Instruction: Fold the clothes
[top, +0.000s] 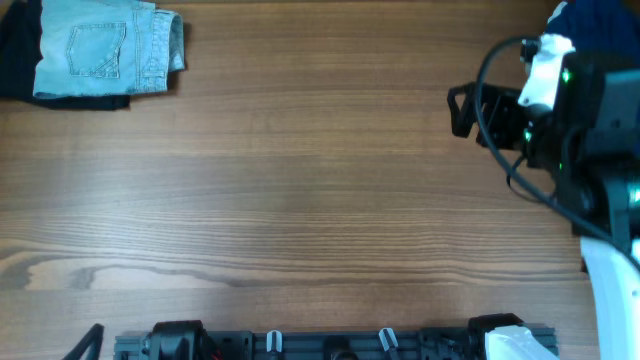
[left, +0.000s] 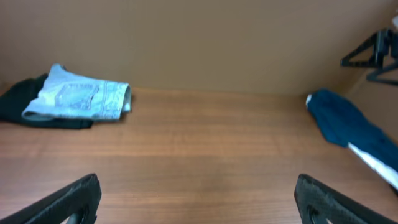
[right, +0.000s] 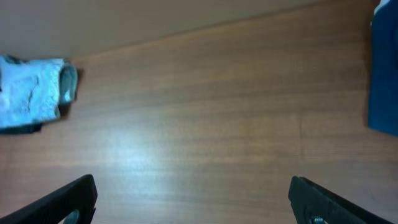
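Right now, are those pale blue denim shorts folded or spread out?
Folded: the denim shorts form a compact rectangle, one back pocket showing, partly atop a black garment.

The wooden table carries folded denim shorts overlapping a black garment, plus a navy garment.

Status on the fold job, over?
Left tool open, empty. Right tool open, empty. Shorts look folded, far left, on black garment. Navy cloth far right.

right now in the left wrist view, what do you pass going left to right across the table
black garment → pale denim shorts lying partly on it → open stretch of table → navy garment
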